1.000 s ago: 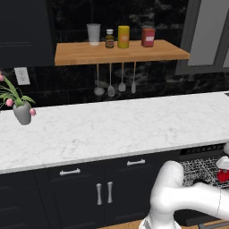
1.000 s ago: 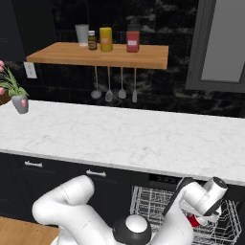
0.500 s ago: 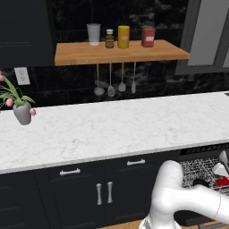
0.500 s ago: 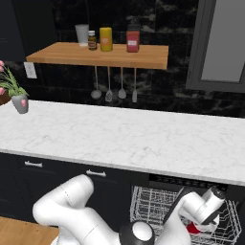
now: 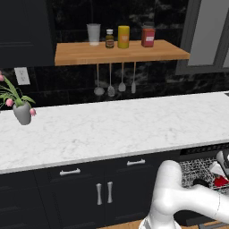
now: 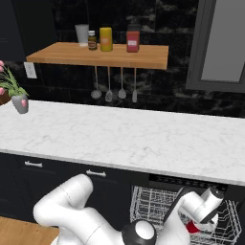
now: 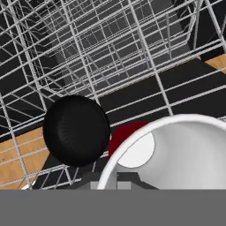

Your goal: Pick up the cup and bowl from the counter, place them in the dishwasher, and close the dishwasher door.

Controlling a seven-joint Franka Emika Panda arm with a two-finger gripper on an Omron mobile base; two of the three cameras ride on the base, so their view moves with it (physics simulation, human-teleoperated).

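Hand view looks down into the wire dish rack (image 7: 132, 53) of the dishwasher (image 6: 191, 184). A large pale rim, the mouth of the cup (image 7: 176, 154), curves across the lower right, cut off by the picture's edge, with a patch of its red wall beside it. Just left of it a round black thing (image 7: 76, 130) sits on the wires; what it is cannot be made out. The fingertips show at the bottom, one on each side of the cup's rim, closed tight on it.

In the right base view the hand (image 6: 203, 208) hangs low over the rack, a bit of red showing beneath it; the door itself is out of sight below the frame. In the left base view the red cup shows at the far right edge, partly cut off, above the rack. The marble tabletop (image 5: 112, 129) carries a grey vase of pink flowers (image 5: 20, 109) at its left end. Above, a wooden shelf (image 5: 120, 53) holds four jars, with utensils hanging beneath.
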